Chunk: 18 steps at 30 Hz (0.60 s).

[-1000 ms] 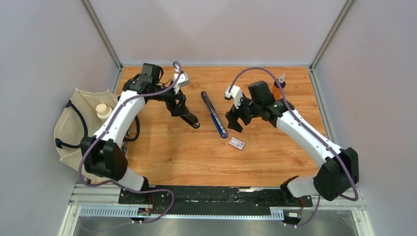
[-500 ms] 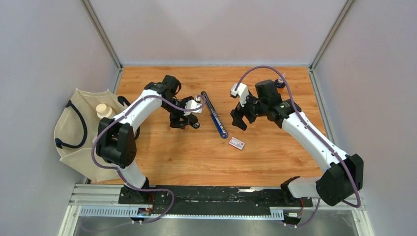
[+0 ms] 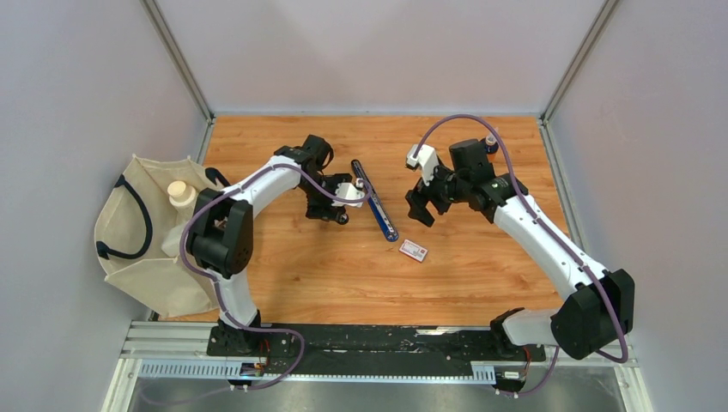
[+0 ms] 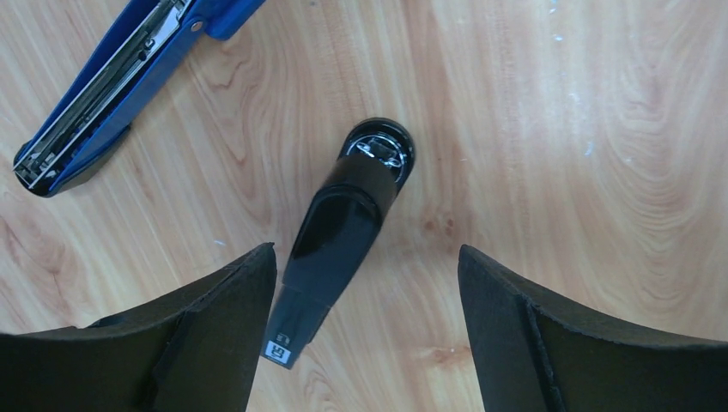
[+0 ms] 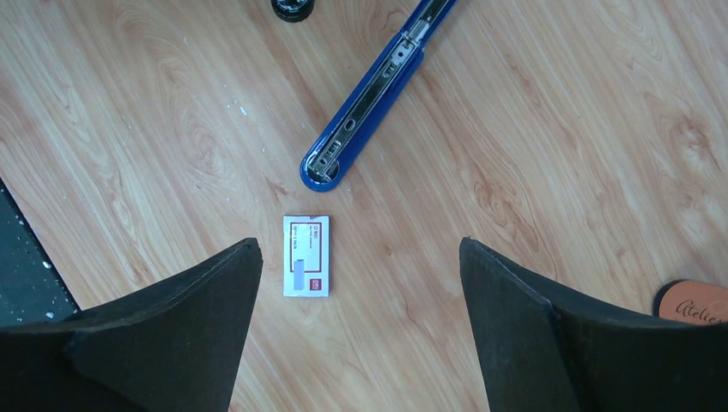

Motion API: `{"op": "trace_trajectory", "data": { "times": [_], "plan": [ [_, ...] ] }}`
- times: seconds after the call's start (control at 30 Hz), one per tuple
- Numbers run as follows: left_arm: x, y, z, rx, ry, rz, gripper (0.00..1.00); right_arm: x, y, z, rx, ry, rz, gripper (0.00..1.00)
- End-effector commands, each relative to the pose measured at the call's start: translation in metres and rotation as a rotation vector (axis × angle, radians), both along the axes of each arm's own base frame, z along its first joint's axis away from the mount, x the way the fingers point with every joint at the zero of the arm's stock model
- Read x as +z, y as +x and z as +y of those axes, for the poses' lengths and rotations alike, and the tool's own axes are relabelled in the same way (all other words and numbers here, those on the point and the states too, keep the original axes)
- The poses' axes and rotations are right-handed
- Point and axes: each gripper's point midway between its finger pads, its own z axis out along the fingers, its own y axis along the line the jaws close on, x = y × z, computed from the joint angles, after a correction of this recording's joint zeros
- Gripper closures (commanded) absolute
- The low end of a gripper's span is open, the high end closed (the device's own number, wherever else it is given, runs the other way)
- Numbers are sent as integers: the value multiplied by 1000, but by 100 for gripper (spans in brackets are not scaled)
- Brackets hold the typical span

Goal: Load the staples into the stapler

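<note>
The blue stapler [image 3: 374, 199] lies opened out flat mid-table, its metal channel facing up; it also shows in the left wrist view [image 4: 112, 86] and the right wrist view [image 5: 378, 90]. A black elongated piece [image 4: 343, 219] with a round end lies left of it. My left gripper [image 4: 365, 251] is open above that piece, apart from it, nearer the left finger. The staples box [image 5: 306, 256], white with a red label, lies below the stapler's near end [image 3: 413, 250]. My right gripper [image 5: 359, 243] is open and empty above the wood, the box nearer its left finger. No loose staple strip shows.
A cream tote bag [image 3: 137, 236] with a pale capped bottle [image 3: 178, 190] lies off the table's left edge. An orange bottle [image 3: 490, 144] stands at the back right, mostly behind the right arm. Grey walls enclose the back and sides of the table.
My left arm came down and turned its wrist, and its open gripper now hangs over the black piece. My right gripper moved slightly back and right. The stapler and box have not moved.
</note>
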Motion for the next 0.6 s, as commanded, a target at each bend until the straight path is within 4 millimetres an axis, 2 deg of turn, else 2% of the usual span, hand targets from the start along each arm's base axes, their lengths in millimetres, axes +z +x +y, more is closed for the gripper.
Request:
{"op": "trace_trajectory", "data": {
  "times": [0.0,0.23,0.57],
  "plan": [
    [0,16,-7,-42,2,-43,16,15,3,-1,19,26,-71,12],
    [-11,20,-10,-54,8,-37,20,11,4,-1,21,19,-65,12],
    [-20,26,-12,-38,24,-35,43,9,4,-2,21,13,-62,12]
  ]
}}
